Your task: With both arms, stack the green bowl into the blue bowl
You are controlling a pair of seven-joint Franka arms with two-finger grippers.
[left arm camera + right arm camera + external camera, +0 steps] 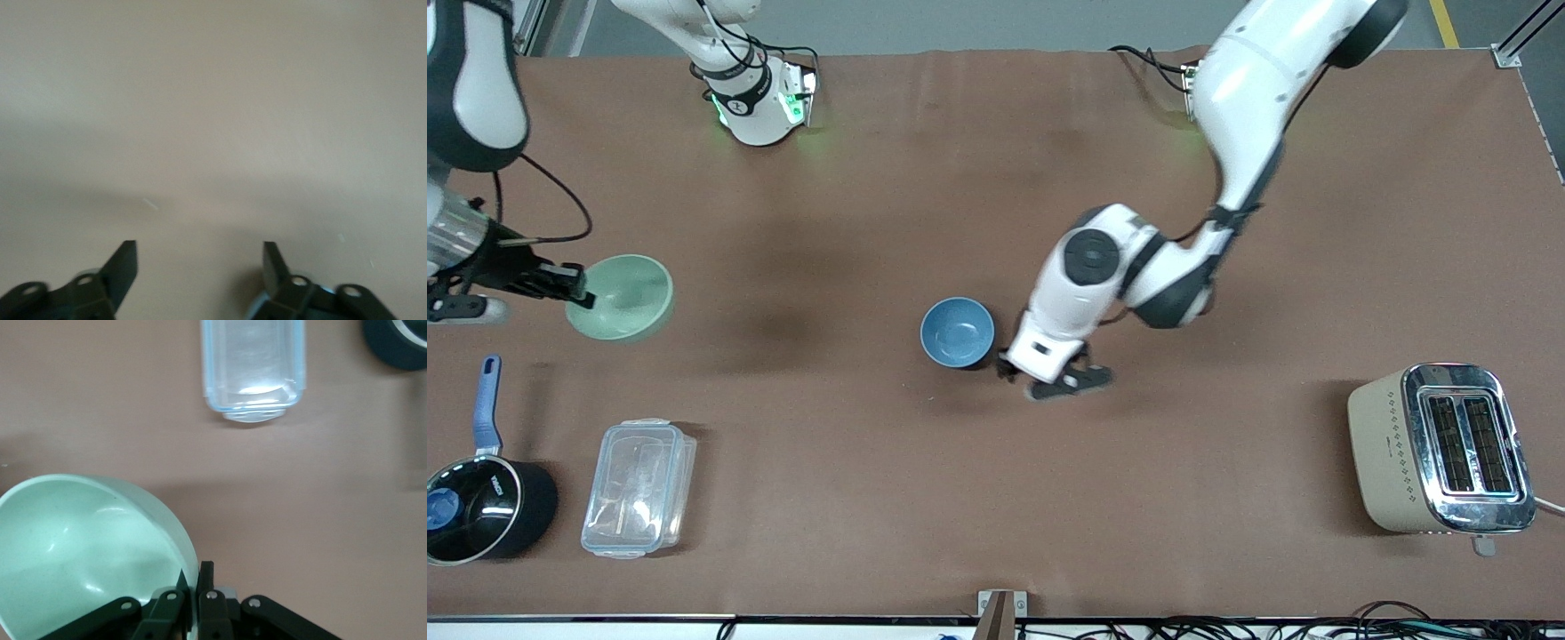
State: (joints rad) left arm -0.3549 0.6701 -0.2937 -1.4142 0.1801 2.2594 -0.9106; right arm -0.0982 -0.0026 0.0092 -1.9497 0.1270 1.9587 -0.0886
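Observation:
The pale green bowl (623, 296) hangs tilted above the table at the right arm's end. My right gripper (576, 292) is shut on its rim, one finger inside and one outside; the right wrist view shows the green bowl (73, 547) in my right gripper (195, 577). The blue bowl (957, 332) stands upright on the table near the middle. My left gripper (1040, 378) is well above the table beside the blue bowl, toward the left arm's end, open and empty. The left wrist view shows my left gripper (200, 263) over bare table with its fingers wide apart.
A clear plastic lidded box (639, 487) and a black saucepan (482, 507) with a blue handle sit near the front camera at the right arm's end. A beige toaster (1440, 449) stands at the left arm's end. The box also shows in the right wrist view (253, 367).

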